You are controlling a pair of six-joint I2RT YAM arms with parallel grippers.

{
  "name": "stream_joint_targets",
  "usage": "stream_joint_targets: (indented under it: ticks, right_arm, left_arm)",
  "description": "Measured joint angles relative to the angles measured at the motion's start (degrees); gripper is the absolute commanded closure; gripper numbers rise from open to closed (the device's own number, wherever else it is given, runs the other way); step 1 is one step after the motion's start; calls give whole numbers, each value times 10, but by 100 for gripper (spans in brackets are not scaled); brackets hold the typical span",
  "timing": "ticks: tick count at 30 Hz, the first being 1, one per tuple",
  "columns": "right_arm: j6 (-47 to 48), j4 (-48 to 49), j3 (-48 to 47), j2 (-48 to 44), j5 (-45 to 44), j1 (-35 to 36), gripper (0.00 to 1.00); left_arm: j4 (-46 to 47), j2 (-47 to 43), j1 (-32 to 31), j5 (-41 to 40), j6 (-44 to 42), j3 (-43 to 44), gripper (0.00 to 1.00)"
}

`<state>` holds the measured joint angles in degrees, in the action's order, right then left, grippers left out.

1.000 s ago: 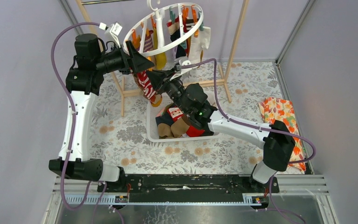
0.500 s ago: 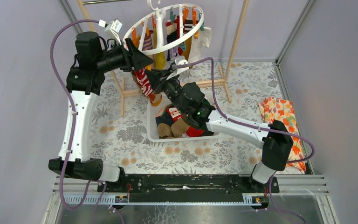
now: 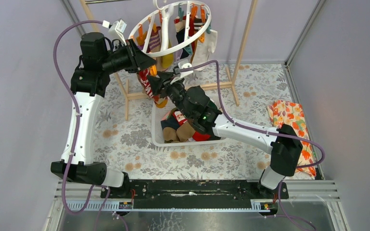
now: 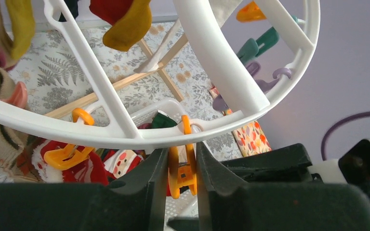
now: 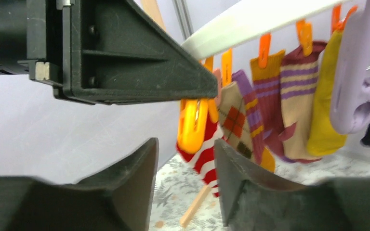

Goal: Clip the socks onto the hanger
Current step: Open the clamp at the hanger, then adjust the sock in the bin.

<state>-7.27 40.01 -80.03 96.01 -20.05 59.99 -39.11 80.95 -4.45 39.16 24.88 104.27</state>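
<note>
White hanger (image 4: pixel 221 57), orange clip (image 4: pixel 181 168), red-and-white striped sock (image 5: pixel 200 159), tan argyle sock (image 5: pixel 233 120)

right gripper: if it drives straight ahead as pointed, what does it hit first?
Likely the red-and-white striped sock hanging from the orange clip, dead ahead of the right gripper, jaws open; depth is unclear.

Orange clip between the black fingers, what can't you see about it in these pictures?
- Left wrist view: the left gripper's black fingers cover the orange plastic clip's sides, hiding whether its mouth is open.
- Right wrist view: it overlaps the red-and-white striped fabric sock; a bite is unclear.
- Top view: the left gripper covers it.
</note>
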Motion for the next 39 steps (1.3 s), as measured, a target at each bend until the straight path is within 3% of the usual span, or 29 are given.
stream_joint_targets:
  ticks: [3, 9, 14, 19, 25, 30, 39]
  right_arm:
    - [9, -4, 6, -1, -3, 6, 2]
    - [23, -52, 58, -43, -38, 12, 0]
    - [5, -134, 144, -179, -64, 10, 0]
    - [-19, -273, 151, -281, -90, 4, 12]
    - [-83, -476, 158, -283, -87, -52, 20]
    - [-110, -567, 186, -229, -29, -144, 28]
    - [-131, -624, 141, -52, -17, -181, 35]
  left_arm:
    - [9, 0, 0, 0, -1, -3, 96]
    - [9, 0, 0, 0, -11, -3, 100]
    - [9, 0, 0, 5, -17, -3, 100]
    - [9, 0, 0, 7, -26, -3, 100]
    - [8, 0, 0, 8, -32, -3, 100]
    - [5, 0, 0, 10, -40, -3, 100]
    - [-6, 1, 0, 10, -54, 1, 100]
